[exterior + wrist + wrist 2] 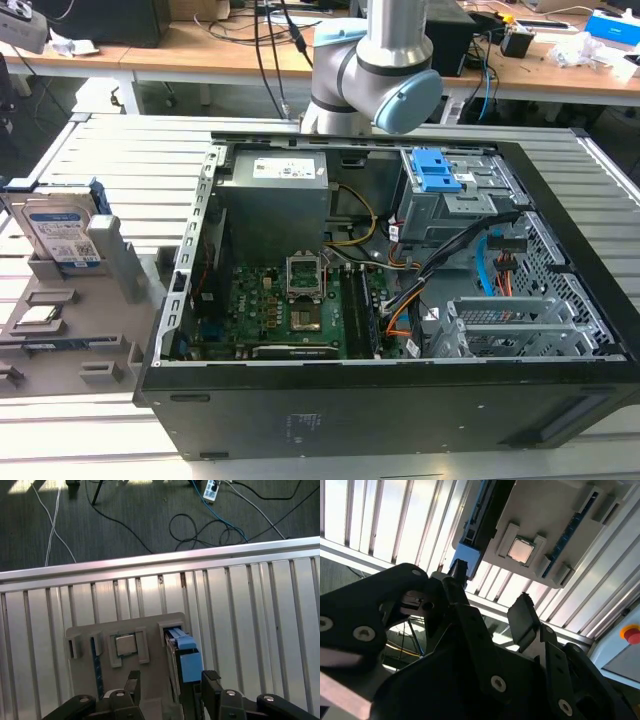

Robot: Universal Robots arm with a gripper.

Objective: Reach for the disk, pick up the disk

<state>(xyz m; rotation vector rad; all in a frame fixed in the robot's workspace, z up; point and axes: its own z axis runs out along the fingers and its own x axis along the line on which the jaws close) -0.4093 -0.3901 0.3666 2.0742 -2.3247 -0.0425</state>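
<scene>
My gripper point(171, 689) hangs over the grey holder point(82, 632), jaws spread wide and holding nothing. The disk point(60, 232) stands on edge in that holder at the exterior view's left, beside the open computer case point(400, 420). It has a silver body, a white-and-blue label and a blue frame along its edges. In the first wrist view its blue edge shows between my fingertips point(210, 678), clear of both.

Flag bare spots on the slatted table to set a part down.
Free in the exterior view: table slats beyond the grey holder, and the strip on the camera side of the open PC case. Crowded: the holder, with the disk standing in its slot, and the case interior, full of cables.
</scene>
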